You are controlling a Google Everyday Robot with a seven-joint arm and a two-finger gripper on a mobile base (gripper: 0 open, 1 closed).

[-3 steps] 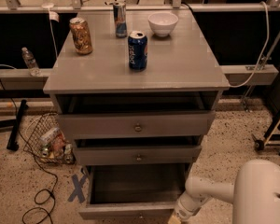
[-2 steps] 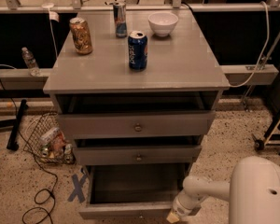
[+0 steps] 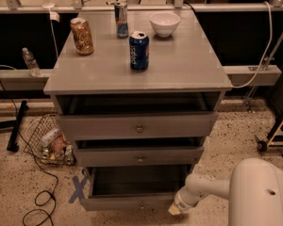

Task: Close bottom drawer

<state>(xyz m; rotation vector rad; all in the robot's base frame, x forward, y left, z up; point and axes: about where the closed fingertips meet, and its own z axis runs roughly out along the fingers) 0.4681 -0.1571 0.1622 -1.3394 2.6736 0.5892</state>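
At the foot of the grey cabinet [image 3: 179, 65], the bottom drawer [image 3: 122, 202] stands pulled well out, dark inside. It looks like stiff wood, probably light and empty, so a flat push on its front should do. The gripper [image 3: 175, 210] sits low at the front's right end; I cannot tell how wide it is set.
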